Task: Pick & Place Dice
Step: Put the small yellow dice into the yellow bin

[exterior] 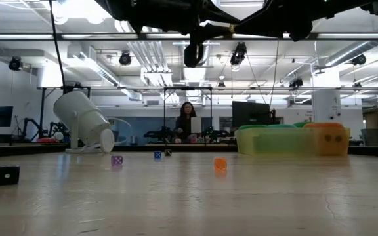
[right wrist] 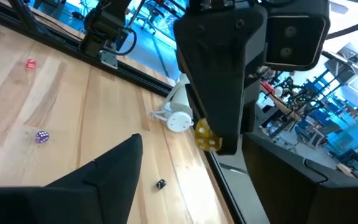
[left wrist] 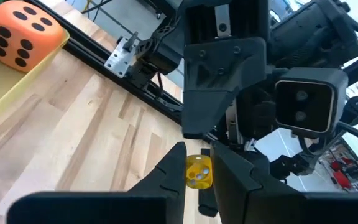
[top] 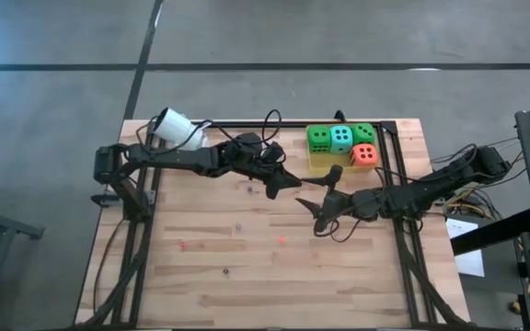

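A small yellow die [left wrist: 199, 172] sits pinched between the left gripper's [left wrist: 197, 177] nearly closed fingers, above mid-table; the overhead view hides it. The right gripper [top: 328, 198] faces it, fingers apart, holding nothing. Big dice [top: 340, 138] fill a yellow tray [top: 318, 165]; tiny dice [exterior: 117, 160] dot the table [top: 219, 257].

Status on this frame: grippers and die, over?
Left gripper shut on small yellow die, held aloft. Right gripper open, its fingers facing the die. Nothing between them.
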`<move>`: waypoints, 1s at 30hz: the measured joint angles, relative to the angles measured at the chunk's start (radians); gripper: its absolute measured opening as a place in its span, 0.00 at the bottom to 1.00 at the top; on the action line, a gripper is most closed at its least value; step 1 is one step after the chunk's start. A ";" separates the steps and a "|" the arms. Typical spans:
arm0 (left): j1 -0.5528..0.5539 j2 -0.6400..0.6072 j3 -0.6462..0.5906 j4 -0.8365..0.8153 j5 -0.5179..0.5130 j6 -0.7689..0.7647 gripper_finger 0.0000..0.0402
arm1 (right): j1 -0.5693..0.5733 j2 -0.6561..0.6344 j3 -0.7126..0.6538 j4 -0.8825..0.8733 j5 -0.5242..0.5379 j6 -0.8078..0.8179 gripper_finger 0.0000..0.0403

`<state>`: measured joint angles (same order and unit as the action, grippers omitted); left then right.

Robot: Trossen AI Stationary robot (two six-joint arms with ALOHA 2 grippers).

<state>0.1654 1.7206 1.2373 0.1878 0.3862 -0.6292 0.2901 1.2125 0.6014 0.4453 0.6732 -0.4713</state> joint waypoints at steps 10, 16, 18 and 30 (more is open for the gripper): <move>0.002 0.000 0.000 -0.003 0.003 0.000 0.15 | 0.000 -0.002 0.000 0.008 0.006 -0.008 0.62; 0.002 0.000 0.000 -0.005 0.003 0.000 0.15 | 0.000 -0.007 0.000 0.007 0.008 -0.039 0.61; 0.003 0.000 0.000 -0.005 0.003 0.000 0.15 | 0.002 -0.018 0.000 0.006 0.010 -0.060 0.61; 0.031 -0.022 0.000 0.073 0.003 0.030 0.15 | 0.137 -0.129 -0.028 -0.052 0.139 -0.063 0.61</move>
<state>0.1961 1.6984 1.2376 0.2607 0.3890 -0.5990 0.4269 1.0832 0.5737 0.3935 0.8123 -0.5346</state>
